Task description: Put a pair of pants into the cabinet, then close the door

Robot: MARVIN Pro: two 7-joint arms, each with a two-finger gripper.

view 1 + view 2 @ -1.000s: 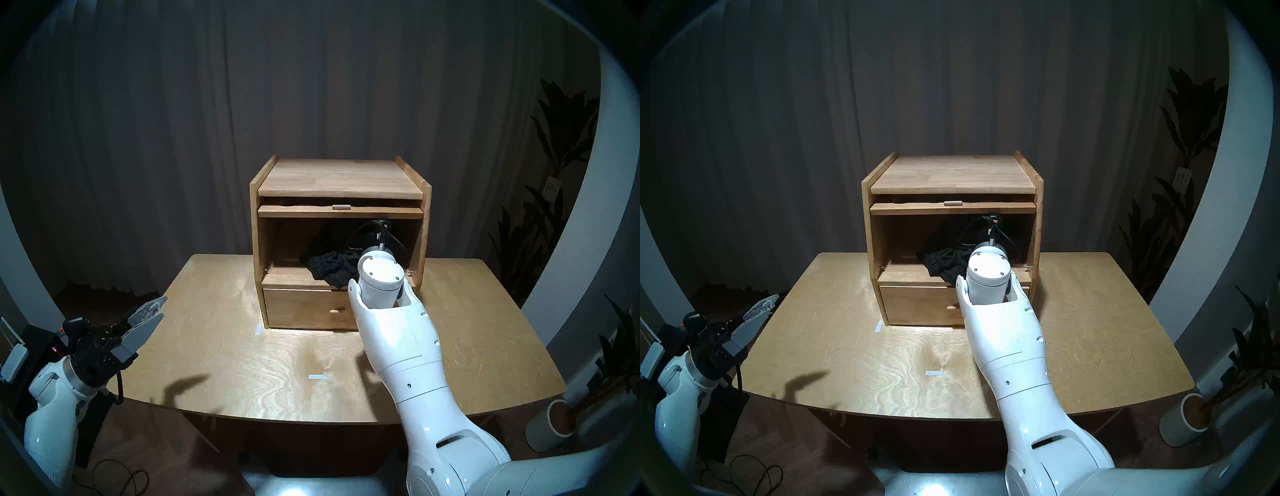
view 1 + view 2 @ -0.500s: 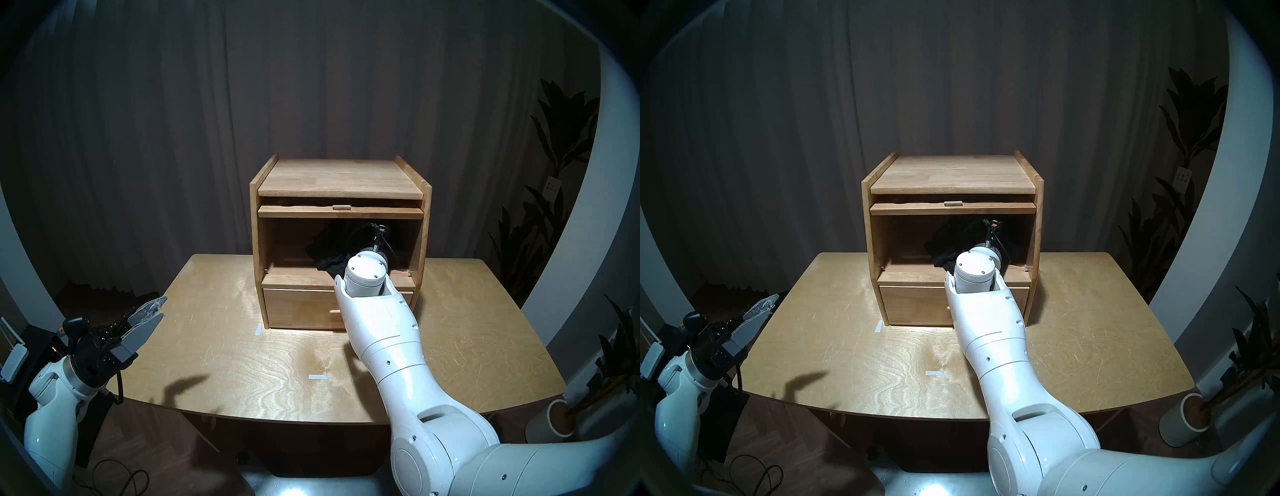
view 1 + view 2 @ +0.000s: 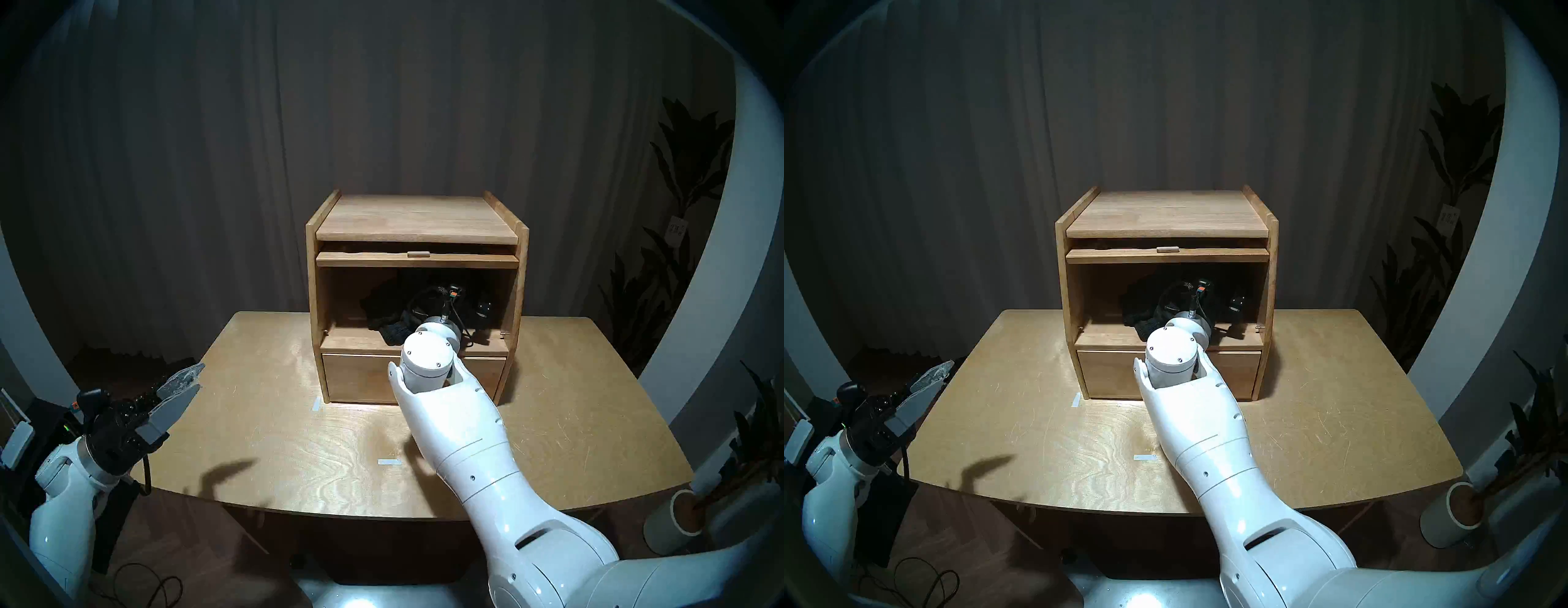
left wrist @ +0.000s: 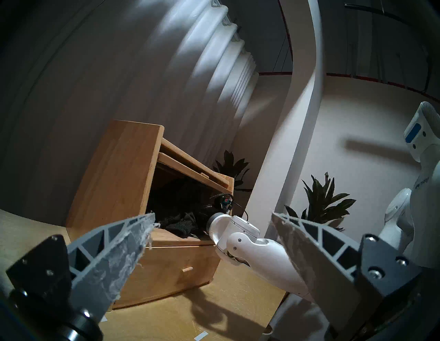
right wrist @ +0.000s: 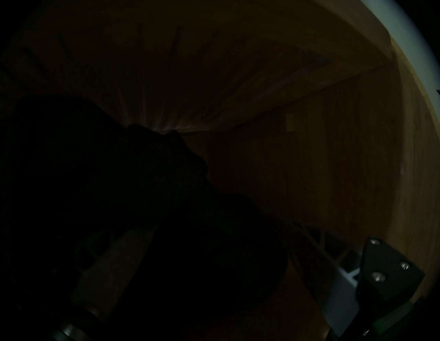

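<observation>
- Right gripper (image 5: 217, 227) of two grey ribbed fingers, spread wide inside the boxy light-wood cabinet (image 3: 418, 220) after the tight pinch of a second ago. Nothing clamped, dark cloth loose between the fingers.
- White right wrist drawn back toward the cabinet's front edge and shifted toward its left side since then.
- Soft black-charcoal pair of pants (image 3: 388, 316) left heaped in the cabinet's upper compartment, ribbed waistband spilling to the front lip. Placing not yet done, more tucking in before closing.
- Light-wood door (image 3: 373, 259) with small knob tucked flat under the cabinet's top, not yet pulled shut.
- Left gripper (image 3: 195, 378), grey fingers parked wide and empty, well off the cabinet's left side.
- Right wrist view: finger spread and dim interior only. Head views: fingers hidden, door and heap plain. Left wrist view: waistband at the lip, seen from the cabinet's side.
</observation>
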